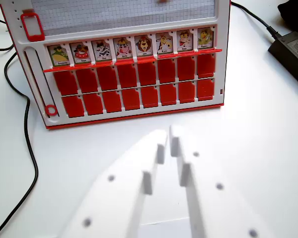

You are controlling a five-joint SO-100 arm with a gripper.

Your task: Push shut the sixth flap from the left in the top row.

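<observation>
- Looking down from the wrist, you've got the white table (258,129) filling most of the view, bare between your gripper and the game board.
- Your gripper (168,135) comes up from the bottom edge, both white fingers (188,168) pointing toward the board, tips a slim gap apart, nothing held between them.
- Those tips hang over bare tabletop, apart from the board's front edge, touching nothing.
- The red-and-white game board (35,84) lies across the top, its front edge facing you and slightly skewed, lower on the wrist view's left.
- Its top row shows eight flaps standing up with cartoon animal cards; below them sit two rows of red flaps (130,98) lying flat.
- Your sixth flap (164,43), counted from the wrist view's left, is upright with a yellow figure on it; the name is too small to read.
- That flap stands almost straight ahead of your tips, with the two flat red rows between.
- A grey gridded panel (124,12) sits behind the top row.
- A black power brick (293,52) rests at the wrist view's right, well clear of the board, its cable running to the top.
- A black cable (27,129) snakes down the wrist view's left side, beside the board's corner.
</observation>
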